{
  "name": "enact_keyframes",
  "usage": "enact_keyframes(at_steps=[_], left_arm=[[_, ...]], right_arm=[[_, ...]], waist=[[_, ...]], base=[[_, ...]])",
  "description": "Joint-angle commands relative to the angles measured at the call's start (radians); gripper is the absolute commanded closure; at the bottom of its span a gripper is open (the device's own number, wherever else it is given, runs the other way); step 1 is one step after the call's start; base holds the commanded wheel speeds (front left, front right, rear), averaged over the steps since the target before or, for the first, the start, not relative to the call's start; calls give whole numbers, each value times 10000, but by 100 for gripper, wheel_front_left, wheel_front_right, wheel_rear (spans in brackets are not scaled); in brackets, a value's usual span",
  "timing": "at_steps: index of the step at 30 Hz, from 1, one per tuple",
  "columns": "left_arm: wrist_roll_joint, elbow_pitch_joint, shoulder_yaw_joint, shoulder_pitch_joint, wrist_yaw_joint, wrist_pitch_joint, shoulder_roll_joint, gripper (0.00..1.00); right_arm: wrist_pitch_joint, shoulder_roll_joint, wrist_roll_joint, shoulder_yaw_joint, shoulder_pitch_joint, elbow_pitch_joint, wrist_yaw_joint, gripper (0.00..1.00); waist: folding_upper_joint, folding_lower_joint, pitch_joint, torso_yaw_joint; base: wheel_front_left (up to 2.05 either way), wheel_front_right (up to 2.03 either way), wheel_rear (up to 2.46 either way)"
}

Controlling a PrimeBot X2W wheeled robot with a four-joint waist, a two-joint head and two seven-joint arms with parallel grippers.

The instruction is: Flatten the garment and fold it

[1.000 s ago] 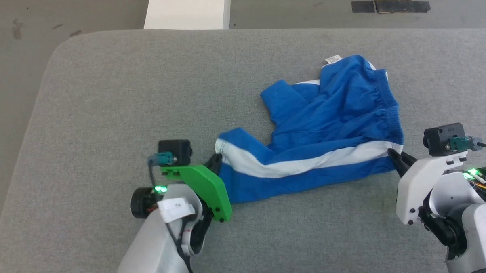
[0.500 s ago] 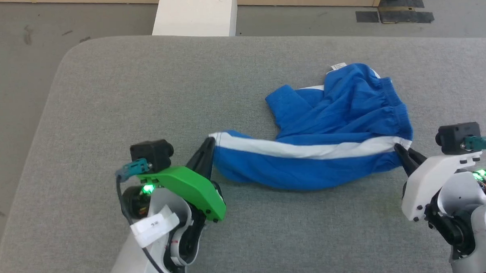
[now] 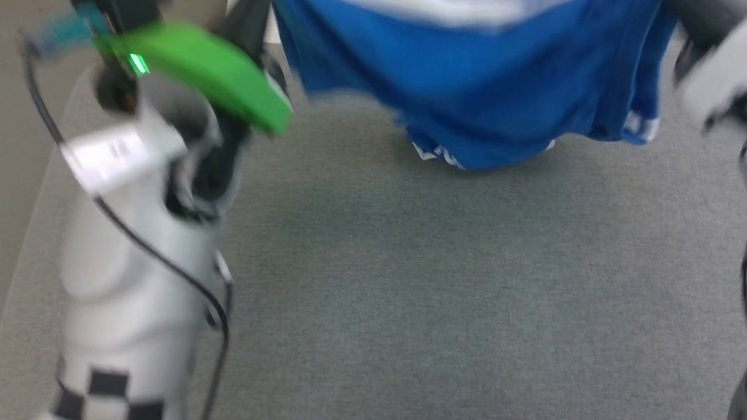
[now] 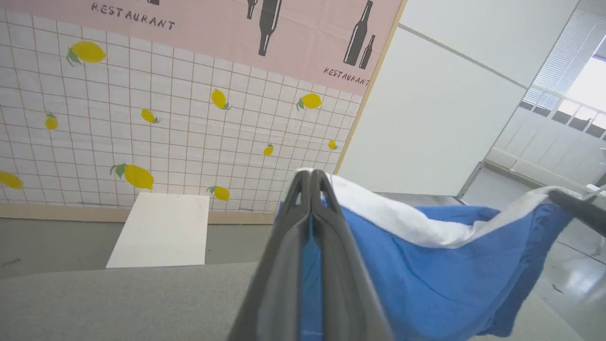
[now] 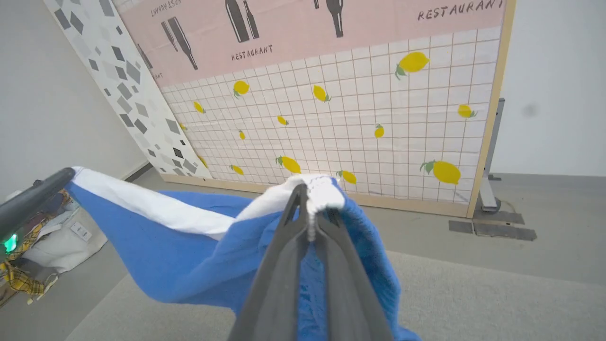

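Garment now hangs lifted off table, left tool and right tool pinching its ends.

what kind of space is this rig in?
Probably a robot test lab, not a real restaurant: a printed RESTAURANT backdrop panel, a grey fabric-covered table, and a bare floor with taped patches.

Head view motion-blurred; wrist views sharp, bright.
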Motion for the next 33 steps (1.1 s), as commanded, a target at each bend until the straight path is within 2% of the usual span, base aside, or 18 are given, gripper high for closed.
enact_keyframes(at_steps=[1, 7, 11, 17, 22, 25, 33], left_arm=[[379, 420, -57, -723, -21, 57, 247, 100], [1401, 2213, -202, -3451, 193, -103, 642, 100], [1856, 3163, -282, -4906, 297, -550, 648, 100], [2437, 3848, -107, -6796, 595, -1863, 810, 100], [2369, 4462, 55, -7450, 493, -2876, 689, 100], [2063, 4823, 139, -7336, 214, -3396, 451, 100], [1392, 5474, 60, -5987, -515, -4351, -26, 100]], right_arm=[[21, -34, 3, 21, -842, 367, -13, 100], [-276, 287, -529, -119, -3871, 2402, -13, 100], [-1043, 530, -1395, -436, -5472, 3741, -13, 100], [-2646, 901, -2159, -778, -7422, 4799, -13, 100], [-3482, 1012, -2323, -764, -7958, 5504, -13, 100], [-3651, 1011, -2126, -664, -7915, 5857, -13, 100], [-3990, 664, -895, -127, -6412, 5919, -13, 100]], waist=[[0, -1, 298, -214], [0, -1, 1174, -544], [0, -1, 1779, -710], [0, -1, 2676, -915], [0, -1, 3040, -795], [0, -1, 3190, -588], [0, -1, 3043, 61]], base=[[0, 0, 0], [0, 0, 0], [0, 0, 0], [0, 0, 0], [0, 0, 0], [0, 0, 0], [0, 0, 0]])
